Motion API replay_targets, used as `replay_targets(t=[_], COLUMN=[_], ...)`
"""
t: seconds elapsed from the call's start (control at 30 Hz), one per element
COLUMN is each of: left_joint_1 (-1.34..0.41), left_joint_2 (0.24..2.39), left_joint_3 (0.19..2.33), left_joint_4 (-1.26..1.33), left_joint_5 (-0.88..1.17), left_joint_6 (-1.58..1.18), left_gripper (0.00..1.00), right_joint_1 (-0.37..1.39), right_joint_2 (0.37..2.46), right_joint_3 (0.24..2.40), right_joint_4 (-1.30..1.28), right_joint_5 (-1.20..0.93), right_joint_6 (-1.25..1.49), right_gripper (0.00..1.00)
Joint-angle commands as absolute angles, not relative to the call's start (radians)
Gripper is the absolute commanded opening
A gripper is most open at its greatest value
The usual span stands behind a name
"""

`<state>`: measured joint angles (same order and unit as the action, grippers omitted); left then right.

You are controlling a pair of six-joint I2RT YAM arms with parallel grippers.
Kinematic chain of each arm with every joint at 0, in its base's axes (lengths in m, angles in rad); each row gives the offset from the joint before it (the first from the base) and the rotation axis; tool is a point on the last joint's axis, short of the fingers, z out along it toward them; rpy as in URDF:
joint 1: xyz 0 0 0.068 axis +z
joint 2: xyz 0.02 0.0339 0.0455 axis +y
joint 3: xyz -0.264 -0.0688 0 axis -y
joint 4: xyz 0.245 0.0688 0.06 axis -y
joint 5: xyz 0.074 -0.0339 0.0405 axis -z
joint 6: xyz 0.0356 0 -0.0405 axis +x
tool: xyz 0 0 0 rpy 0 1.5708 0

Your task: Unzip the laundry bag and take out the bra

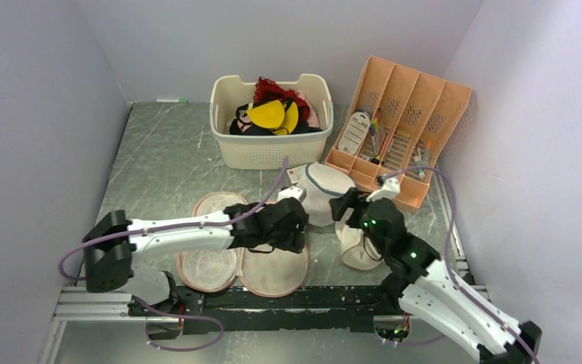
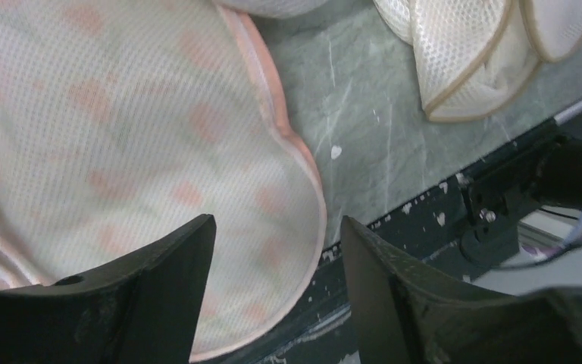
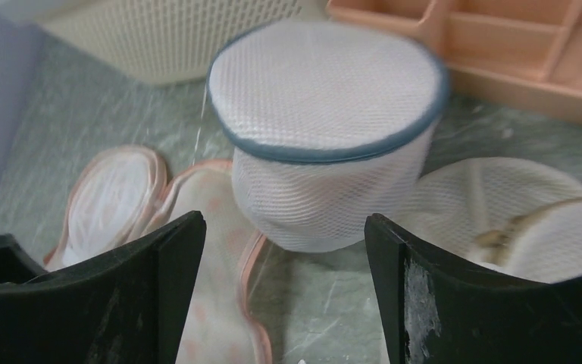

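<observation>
Lower centre of the top view: laundry bag, unzipped and spread flat on the counter. Shows two pink-edged peanut-shaped halves side by side, whitish mesh facing up. Left wrist view: same bag across left and centre, faint orange print visible through the mesh, pink edging curving down the middle of the frame.

Upper centre of the top view: bra in the cream basket, yellow cups up, well apart from the bag, just beside a red garment.

Over the right half of the bag, near its upper end: left gripper. Stands open, fingers spread, nothing between them. Cannot tell whether touching the mesh.

Just right of centre: right gripper. Also open and holding nothing, facing the white dome bag with blue-grey trim. Below that gripper in the top view: round white bags on the counter. Upper right: orange tray, tilted against the wall.
</observation>
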<state>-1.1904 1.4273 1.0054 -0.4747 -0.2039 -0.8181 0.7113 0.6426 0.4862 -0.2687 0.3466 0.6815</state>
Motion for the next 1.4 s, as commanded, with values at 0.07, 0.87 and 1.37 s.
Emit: replay_targets(t=[0.07, 0.87, 1.37], left_joint_1=[-1.234, -1.241, -1.218], left_joint_2=[1.663, 2.069, 2.01], left_joint_3=[1.228, 1.462, 1.375], left_joint_4=[-0.6, -0.708, -0.61], left_joint_5=[-0.401, -0.492, -0.412], left_joint_6=[-0.839, -0.722, -0.697], left_gripper=[0.68, 0.36, 0.1], right_joint_1=[0.706, 0.711, 0.711], right_joint_2=[0.362, 0.35, 0.38], right_joint_3=[0.482, 0.438, 0.442], right_joint_4=[-0.434, -0.357, -0.364], right_joint_5=[0.608, 0.538, 0.534], right_joint_6=[0.666, 0.604, 0.608], right_gripper=[0.76, 0.75, 0.75])
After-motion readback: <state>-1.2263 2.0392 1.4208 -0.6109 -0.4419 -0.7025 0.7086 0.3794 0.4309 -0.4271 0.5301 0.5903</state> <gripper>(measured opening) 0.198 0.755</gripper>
